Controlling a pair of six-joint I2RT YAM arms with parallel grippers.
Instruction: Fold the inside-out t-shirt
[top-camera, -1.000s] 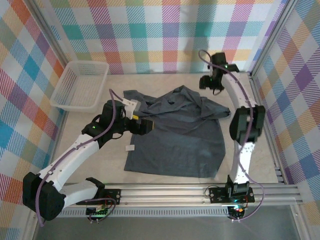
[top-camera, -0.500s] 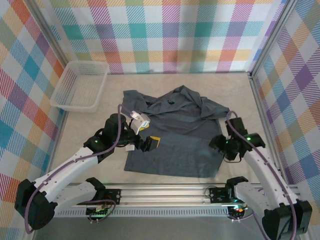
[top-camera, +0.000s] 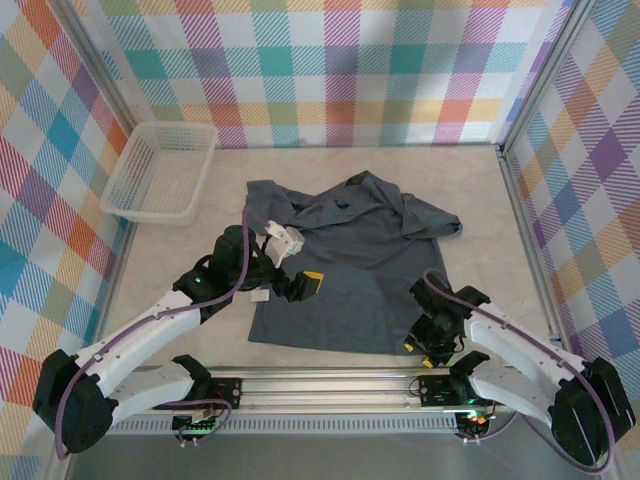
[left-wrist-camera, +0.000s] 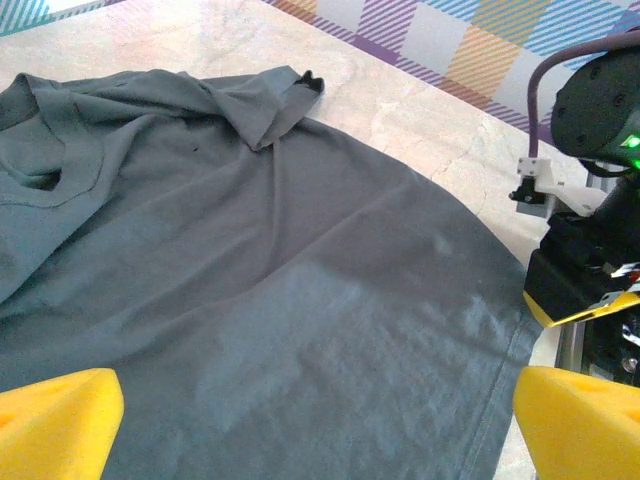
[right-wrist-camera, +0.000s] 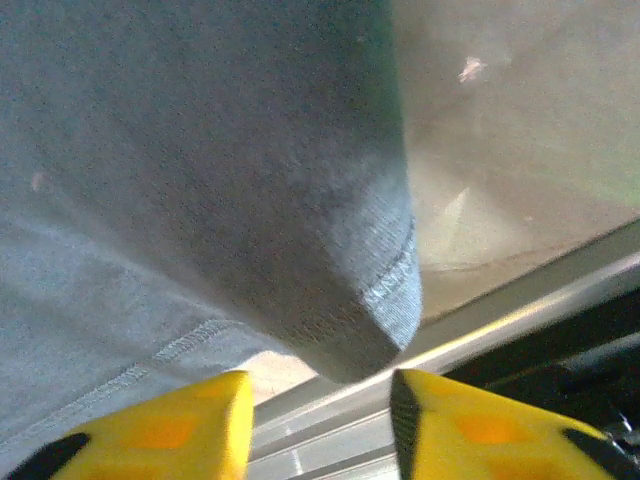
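The inside-out t-shirt (top-camera: 350, 265) lies spread on the table, slate blue-grey and wrinkled, with its hem toward the arms. My left gripper (top-camera: 300, 285) hovers over the shirt's near left part. In the left wrist view it (left-wrist-camera: 320, 440) stands wide open above the cloth (left-wrist-camera: 270, 290), nothing between its yellow fingertips (left-wrist-camera: 55, 420). My right gripper (top-camera: 425, 342) is at the shirt's near right corner. In the right wrist view the hemmed corner (right-wrist-camera: 385, 310) curls up just beyond the gripper (right-wrist-camera: 320, 430). Its yellow fingers (right-wrist-camera: 165, 430) stand open, a narrow gap apart.
A white lattice basket (top-camera: 160, 170) stands at the back left. A small white tag (top-camera: 260, 296) lies on the table by the shirt's left edge. The metal rail (top-camera: 330, 385) runs along the near edge, close under the right gripper. Checked walls enclose the table.
The right arm swung from the far right back down to the shirt's near right corner, and its jaws narrowed. The left gripper shifted slightly nearer over the shirt, still wide open.
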